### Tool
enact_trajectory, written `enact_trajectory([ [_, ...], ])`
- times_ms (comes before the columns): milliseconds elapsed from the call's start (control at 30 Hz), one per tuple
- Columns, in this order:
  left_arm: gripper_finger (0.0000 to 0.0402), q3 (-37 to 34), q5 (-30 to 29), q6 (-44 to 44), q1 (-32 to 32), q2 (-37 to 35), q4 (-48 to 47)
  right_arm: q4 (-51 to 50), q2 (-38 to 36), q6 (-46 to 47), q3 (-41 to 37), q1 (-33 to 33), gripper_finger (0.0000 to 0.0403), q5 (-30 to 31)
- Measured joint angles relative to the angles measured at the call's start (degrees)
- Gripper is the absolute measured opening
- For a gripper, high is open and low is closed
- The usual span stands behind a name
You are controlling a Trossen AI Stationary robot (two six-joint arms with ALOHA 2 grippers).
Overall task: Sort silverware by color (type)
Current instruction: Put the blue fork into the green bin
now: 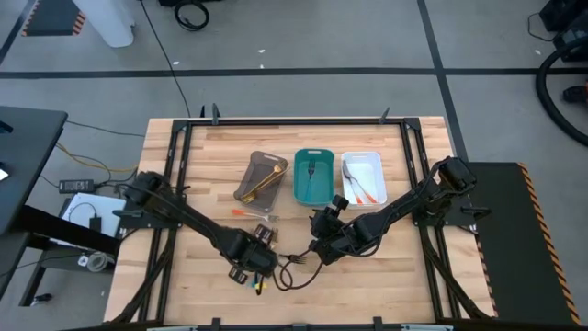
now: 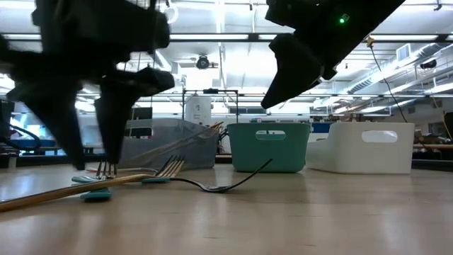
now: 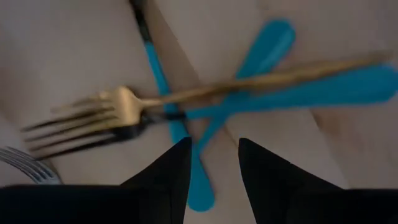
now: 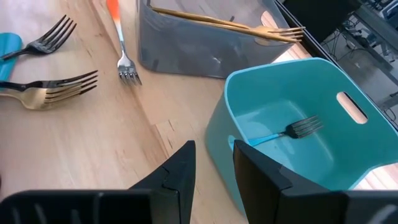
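Note:
A loose pile of silverware lies near the table's front edge. In it a gold fork [image 3: 124,106] rests across crossed blue-handled pieces [image 3: 273,93], and a dark fork [image 1: 299,260] lies beside them. My left gripper [image 3: 214,177] points down over this pile, open, with nothing between its fingers. My right gripper [image 4: 211,171] hangs open and empty above the table, at the near end of the teal tray [image 4: 249,81]. In that tray lies a blue-handled fork [image 4: 292,129]. An orange-handled fork [image 4: 121,43] lies on the wood.
Three trays stand side by side at mid-table. The grey-brown tray [image 1: 262,176] holds gold pieces, the teal tray [image 1: 312,176] stands in the middle, and the white tray [image 1: 378,161] holds orange-handled pieces. Black frame rails run along the table's left and right sides.

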Motion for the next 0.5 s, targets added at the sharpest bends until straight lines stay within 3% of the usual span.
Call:
enact_trajectory([
  [500,0.0141,0.0,-2.7,7.0,0.0,2.1,-0.5,0.2,0.0,0.0,0.0,0.0,0.0115,0.0],
])
